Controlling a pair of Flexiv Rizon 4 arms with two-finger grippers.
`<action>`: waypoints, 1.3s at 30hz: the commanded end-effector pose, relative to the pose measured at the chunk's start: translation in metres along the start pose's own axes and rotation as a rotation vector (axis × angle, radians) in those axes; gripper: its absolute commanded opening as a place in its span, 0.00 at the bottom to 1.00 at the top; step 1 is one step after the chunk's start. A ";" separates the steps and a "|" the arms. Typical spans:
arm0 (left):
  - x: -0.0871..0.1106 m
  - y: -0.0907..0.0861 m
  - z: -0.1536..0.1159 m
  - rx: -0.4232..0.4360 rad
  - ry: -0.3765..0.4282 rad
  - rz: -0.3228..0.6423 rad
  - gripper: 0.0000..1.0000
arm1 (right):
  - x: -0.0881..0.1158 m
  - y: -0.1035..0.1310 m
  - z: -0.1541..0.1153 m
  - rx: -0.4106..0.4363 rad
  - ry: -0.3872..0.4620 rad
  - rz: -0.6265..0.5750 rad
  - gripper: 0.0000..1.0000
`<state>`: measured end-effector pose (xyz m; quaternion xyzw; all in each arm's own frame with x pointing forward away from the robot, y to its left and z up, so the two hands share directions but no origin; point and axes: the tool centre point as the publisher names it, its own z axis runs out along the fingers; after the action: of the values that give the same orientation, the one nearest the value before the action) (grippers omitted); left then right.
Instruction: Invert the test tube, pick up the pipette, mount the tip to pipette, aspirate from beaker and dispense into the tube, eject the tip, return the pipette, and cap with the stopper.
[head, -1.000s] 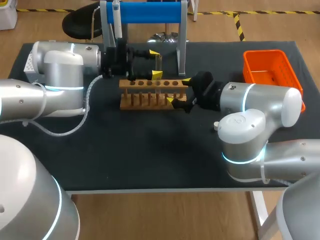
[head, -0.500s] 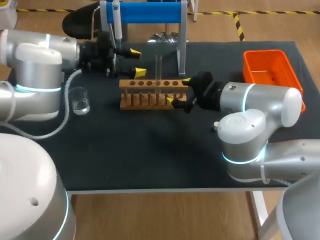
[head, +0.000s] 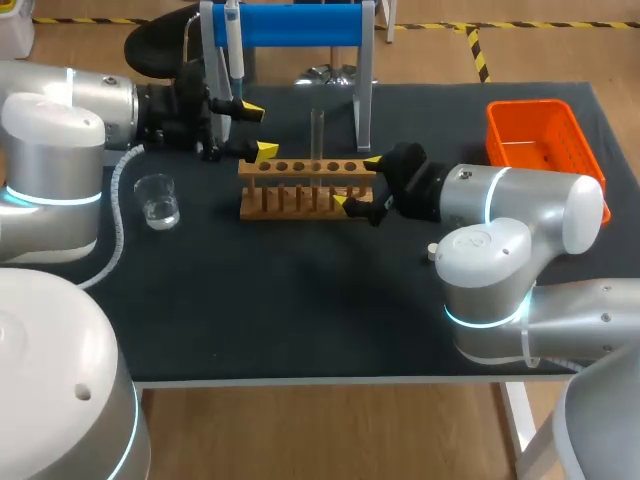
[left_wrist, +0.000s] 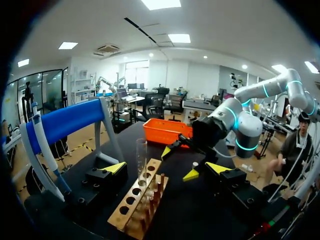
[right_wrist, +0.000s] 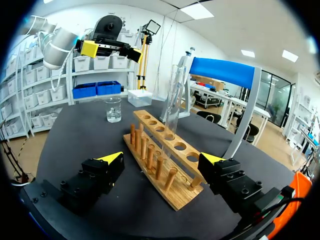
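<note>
left gripper (head: 258, 129) open, empty, at far left, just beside the blue stand (head: 300, 22) where the pipette (head: 236, 55) hangs. test tube (head: 317, 132) upright in the wooden rack (head: 300, 188), mid-table. right gripper (head: 356, 181) open, fingers either side of the rack's right end (apparently not touching). step looks like the pipette pickup: square the fingers on the pipette body, close firmly, lift it clear of the hanger before swinging away. beaker (head: 158, 200) sits near left; keep the arm off it.
</note>
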<state>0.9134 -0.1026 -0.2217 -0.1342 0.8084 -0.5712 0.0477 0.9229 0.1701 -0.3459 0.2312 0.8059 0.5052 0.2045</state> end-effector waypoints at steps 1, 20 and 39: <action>-0.009 0.010 -0.009 -0.001 -0.081 -0.029 1.00 | 0.000 -0.001 -0.001 -0.002 0.002 0.000 1.00; -0.088 0.111 -0.197 -0.062 -0.817 -0.348 1.00 | 0.000 -0.001 -0.001 -0.002 0.002 0.000 1.00; -0.188 0.148 -0.232 -0.181 -1.046 -0.450 1.00 | 0.000 -0.001 -0.001 -0.002 0.002 0.000 1.00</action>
<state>0.9873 0.2114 -0.2827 -0.5530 0.6813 -0.3836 0.2879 0.9229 0.1701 -0.3459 0.2312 0.8059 0.5052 0.2046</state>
